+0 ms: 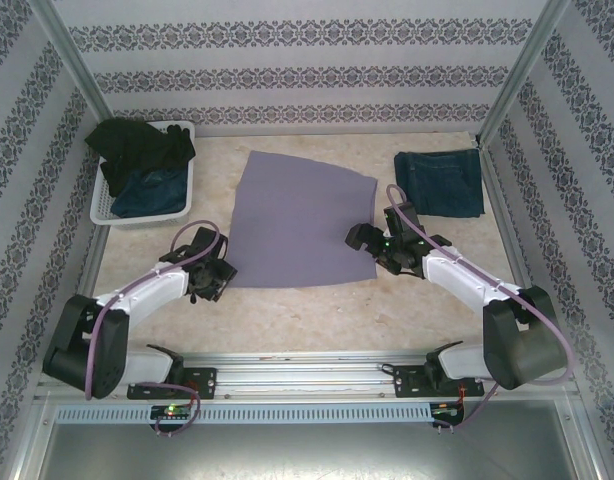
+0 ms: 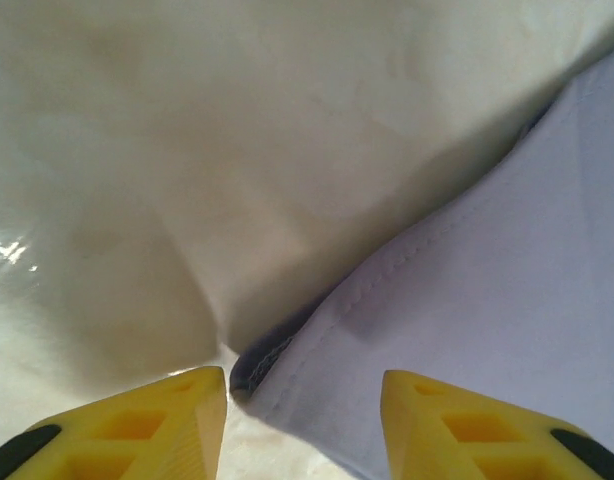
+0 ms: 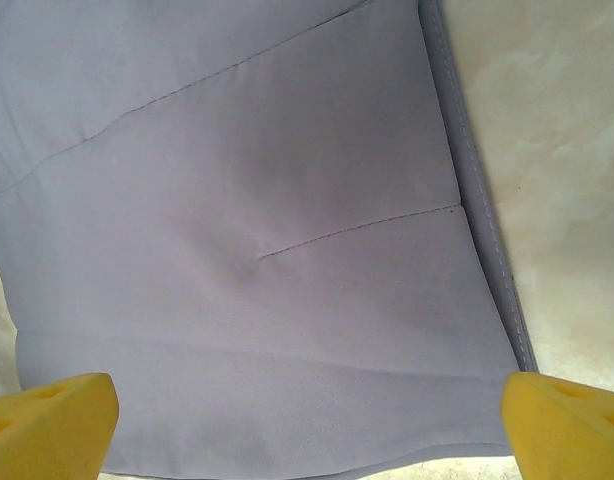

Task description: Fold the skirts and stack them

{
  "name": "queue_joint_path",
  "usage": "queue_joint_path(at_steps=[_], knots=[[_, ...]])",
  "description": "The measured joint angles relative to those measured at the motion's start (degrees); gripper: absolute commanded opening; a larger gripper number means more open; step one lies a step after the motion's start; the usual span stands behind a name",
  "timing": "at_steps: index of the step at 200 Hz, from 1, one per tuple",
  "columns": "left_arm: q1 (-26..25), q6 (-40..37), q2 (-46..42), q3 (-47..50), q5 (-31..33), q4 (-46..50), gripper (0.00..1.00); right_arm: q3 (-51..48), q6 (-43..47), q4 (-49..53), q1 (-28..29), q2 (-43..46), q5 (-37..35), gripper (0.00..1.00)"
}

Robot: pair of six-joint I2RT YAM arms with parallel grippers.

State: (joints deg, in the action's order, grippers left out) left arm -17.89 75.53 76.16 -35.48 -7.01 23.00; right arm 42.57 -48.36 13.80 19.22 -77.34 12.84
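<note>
From above, the white basket at the far left of the table held the black skirt heaped over a denim skirt. The lavender skirt lay flat mid-table, and a folded denim skirt lay far right. The left arm reached low to the lavender skirt's near left corner, the right arm to its right edge.

At the left wrist, the left jaws stood apart, straddling the hem corner.

At the right wrist, the right jaws gaped wide over the cloth, their bases cut off.
</note>
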Motion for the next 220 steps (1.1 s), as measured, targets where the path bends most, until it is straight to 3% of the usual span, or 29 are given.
queue_joint_path(at_steps=[27, 71, 96, 113, 138, 220], knots=[[-0.1, 0.8, 2.1, 0.0, -1.0, -1.6, 0.36, -0.6, 0.0, -0.5, 0.0, 0.0, 0.0, 0.98], [-0.2, 1.5, 2.1, 0.0, -1.1, -2.1, 0.13, -2.8, -2.2, 0.5, 0.0, 0.1, -2.3, 0.97], [-0.2, 1.2, 1.7, 0.0, -1.1, -2.2, 0.01, -6.4, -6.7, 0.7, 0.0, 1.1, -4.0, 0.76], [-0.2, 1.3, 1.2, 0.0, -1.1, -2.2, 0.00, -9.3, -9.8, 0.6, 0.0, 1.5, -3.8, 0.62], [-0.2, 1.3, 0.7, 0.0, -1.1, -2.4, 0.00, -11.2, -13.4, 0.0, -0.1, 1.4, -3.2, 0.48], [-0.2, 1.2, 0.7, 0.9, -1.2, -3.9, 0.00, -11.2, -15.8, -1.5, -0.7, -0.7, -1.9, 0.33]])
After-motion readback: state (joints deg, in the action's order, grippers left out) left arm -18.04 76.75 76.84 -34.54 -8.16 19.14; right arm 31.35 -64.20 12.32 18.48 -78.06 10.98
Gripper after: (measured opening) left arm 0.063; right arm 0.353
